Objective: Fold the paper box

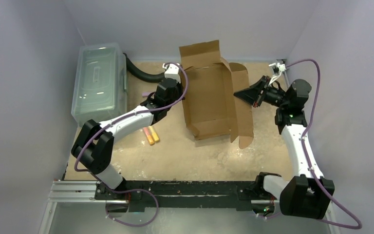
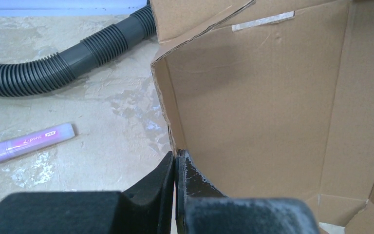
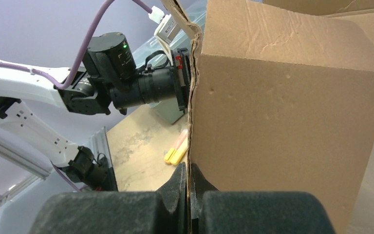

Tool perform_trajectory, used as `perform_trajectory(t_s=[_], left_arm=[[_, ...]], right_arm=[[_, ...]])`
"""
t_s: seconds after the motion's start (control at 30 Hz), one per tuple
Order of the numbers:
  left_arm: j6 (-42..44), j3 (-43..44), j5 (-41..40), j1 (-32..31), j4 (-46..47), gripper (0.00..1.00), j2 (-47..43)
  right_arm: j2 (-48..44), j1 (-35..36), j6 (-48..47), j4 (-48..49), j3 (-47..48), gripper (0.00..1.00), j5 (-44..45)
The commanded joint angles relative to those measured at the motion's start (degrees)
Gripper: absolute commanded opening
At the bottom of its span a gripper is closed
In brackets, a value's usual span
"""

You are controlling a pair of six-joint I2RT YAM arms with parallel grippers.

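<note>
The paper box [image 1: 209,100], brown corrugated cardboard, lies partly folded at the table's centre, its side walls raised and a flap [image 1: 199,51] standing at the far end. My left gripper [image 1: 182,99] is shut on the box's left wall. In the left wrist view the wall's edge [image 2: 168,114] runs down into the left gripper [image 2: 176,157], with the box's inside [image 2: 263,112] to the right. My right gripper [image 1: 236,93] is shut on the right wall. In the right wrist view that cardboard edge [image 3: 191,112] enters the closed right gripper [image 3: 189,170].
A clear plastic lidded bin [image 1: 99,83] stands at the back left, with a black ribbed hose [image 1: 141,72] beside it. Yellow and orange markers [image 1: 151,135] lie near the left arm. A purple marker [image 2: 27,144] rests on the table left of the box.
</note>
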Motion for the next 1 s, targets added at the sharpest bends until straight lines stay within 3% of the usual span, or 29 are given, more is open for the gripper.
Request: perform_trajectory(t_s=[0.0, 0.53, 0.73, 0.97], left_arm=[[-1.65, -1.07, 1.78, 0.17, 2.61, 0.00, -2.99], [-4.83, -0.32, 7.01, -0.42, -0.87, 0.03, -5.53], [-6.66, -3.03, 8.60, -0.40, -0.68, 0.13, -9.18], [-7.06, -5.07, 14.36, 0.43, -2.65, 0.37, -13.11]], right_arm=[[-3.88, -0.09, -4.92, 1.21, -1.14, 0.00, 0.69], [-6.63, -0.09, -7.74, 2.00, -3.31, 0.00, -0.32], [-7.64, -0.07, -10.13, 0.63, -3.88, 0.00, -0.84], [-9.97, -0.09, -18.72, -7.41, -2.33, 0.00, 0.56]])
